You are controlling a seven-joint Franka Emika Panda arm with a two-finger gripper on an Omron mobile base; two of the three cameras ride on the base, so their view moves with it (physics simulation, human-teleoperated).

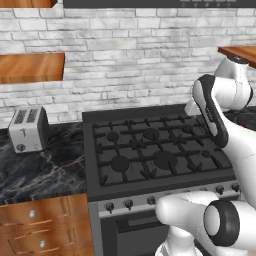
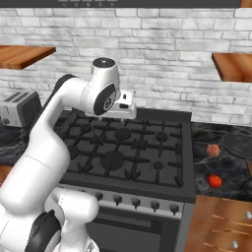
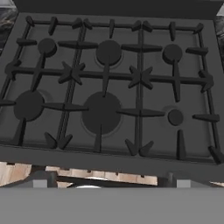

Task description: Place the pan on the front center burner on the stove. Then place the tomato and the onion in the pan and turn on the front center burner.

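Above the black six-burner gas stove (image 2: 185, 147) with cast-iron grates and a steel knob front, the white arm (image 2: 54, 128) reaches from the near left, hand high over the front part of the stove, camera looking down on the cooktop. Two-finger gripper (image 3: 109, 183): dark tips sit far apart at the bottom of the hand view with nothing between them, so the claw is open and empty, clear of the grates. Wide flat black front center burner disc (image 2: 113, 160) is bare, same in the hand view (image 3: 101, 112) and the left base view (image 1: 164, 160). Round dark grey frying pan (image 2: 238, 145) lies on the dark marble counter (image 2: 231, 172) right of the stove, toward the far side, partly cut by the picture edge; handle can't be made out clearly. Small pale pinkish-tan onion (image 2: 212, 150) is on the same counter just left of the pan, near the stove's right edge; can't tell if it touches the pan. Small glossy red tomato (image 2: 214, 181) is nearer the counter's front edge, apart from the onion and the pan. Silver two-slot toaster (image 1: 29, 130) stands on the counter left of the stove. White brick wall (image 2: 162, 49) behind, with wooden shelves (image 2: 24, 55) on both sides
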